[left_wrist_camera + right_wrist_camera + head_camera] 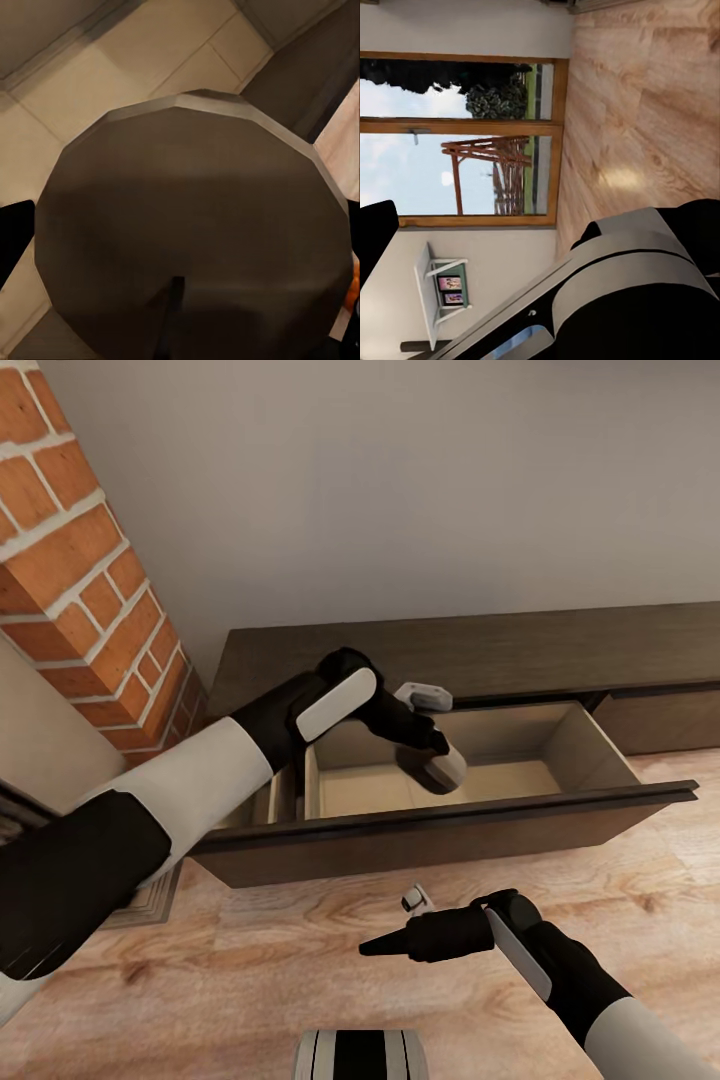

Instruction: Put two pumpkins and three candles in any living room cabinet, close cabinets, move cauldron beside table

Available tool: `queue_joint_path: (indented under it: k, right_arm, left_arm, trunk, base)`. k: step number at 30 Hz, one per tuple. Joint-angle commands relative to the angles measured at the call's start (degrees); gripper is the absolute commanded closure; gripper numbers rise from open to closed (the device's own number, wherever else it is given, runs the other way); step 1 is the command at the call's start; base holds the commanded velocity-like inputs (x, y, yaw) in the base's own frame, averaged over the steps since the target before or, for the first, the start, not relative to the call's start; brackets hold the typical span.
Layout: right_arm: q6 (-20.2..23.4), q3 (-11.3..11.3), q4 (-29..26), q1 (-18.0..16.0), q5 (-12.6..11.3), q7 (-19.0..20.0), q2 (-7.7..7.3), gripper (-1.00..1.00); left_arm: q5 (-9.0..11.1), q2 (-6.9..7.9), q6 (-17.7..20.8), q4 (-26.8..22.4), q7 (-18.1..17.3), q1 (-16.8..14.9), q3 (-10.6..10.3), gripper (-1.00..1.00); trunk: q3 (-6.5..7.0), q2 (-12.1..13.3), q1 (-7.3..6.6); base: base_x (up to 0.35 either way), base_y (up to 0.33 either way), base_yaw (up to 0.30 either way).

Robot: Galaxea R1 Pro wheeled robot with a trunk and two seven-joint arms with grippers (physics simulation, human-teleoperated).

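Head view shows the left gripper reaching down into the open drawer of the cabinet, pinching 1 candle that hangs just above the tan drawer floor. From the left wrist view the candle sits squarely between the black fingers, its flat dark face blocking most of the tan floor behind it, so the jaws are pressed onto it rather than spread. The step in hand looks like stowing a candle in the cabinet. The next move, as I judge it, calls for lowering a touch, letting the fingers part, and lifting straight up clear of the drawer front without dragging the candle over. The right gripper hovers low over the plank floor in front of the drawer, carrying nothing, fingers drawn together to a point. Through the right wrist view there is a window and floor. The drawer must later be pushed shut.
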Motion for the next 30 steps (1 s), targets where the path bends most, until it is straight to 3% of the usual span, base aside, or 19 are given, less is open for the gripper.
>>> queue_joint_path:
  k: [1,7,12,16,22,25,30]
  right_arm:
    - [0.32,0.14,-0.01,-0.05,-0.30,-0.04,-0.04,-1.00]
    - [0.32,0.14,-0.01,-0.05,-0.30,0.11,-0.06,-1.00]
    - [0.32,0.14,-0.01,-0.05,-0.30,0.35,-0.07,-1.00]
    - [0.32,0.14,-0.01,-0.05,-0.30,0.31,-0.02,-1.00]
    - [0.24,0.16,-0.01,-0.05,-0.30,0.13,0.14,-1.00]
    - [0.17,0.15,-0.01,-0.05,-0.30,0.12,0.11,-1.00]
    - [0.08,0.22,-0.01,-0.05,-0.28,0.08,0.10,-1.00]
  left_arm:
    - [0.36,0.00,0.10,-0.28,0.32,-0.06,-0.21,1.00]
    - [0.59,0.00,0.05,-2.20,0.39,-0.06,-2.49,1.00]
    - [0.56,0.00,-0.12,-2.38,0.56,-0.06,-2.79,1.00]
    - [0.43,0.00,-0.26,-2.37,1.10,-0.06,-2.80,1.00]
    - [0.62,0.00,-0.42,-2.40,4.91,-0.06,-2.73,1.00]
    - [0.66,0.00,-0.73,-2.56,5.97,-0.06,-2.64,1.00]
    - [0.81,0.00,-1.00,-2.89,10.71,-0.06,-2.39,1.00]
  trunk:
    - [-0.04,-0.02,-0.01]
    - [-0.04,-0.02,-0.01]
    - [-0.04,-0.02,-0.01]
    - [-0.93,-0.07,0.09]
    - [-2.26,-0.15,0.25]
    - [-2.26,-0.15,0.25]
    - [-2.26,-0.15,0.25]
  base:
    - [0.000,0.000,0.000]
    - [0.000,0.000,0.000]
    - [0.000,0.000,0.000]
    - [0.000,0.000,0.000]
    - [0.000,0.000,0.000]
    - [0.000,0.000,0.000]
    - [0.000,0.000,0.000]
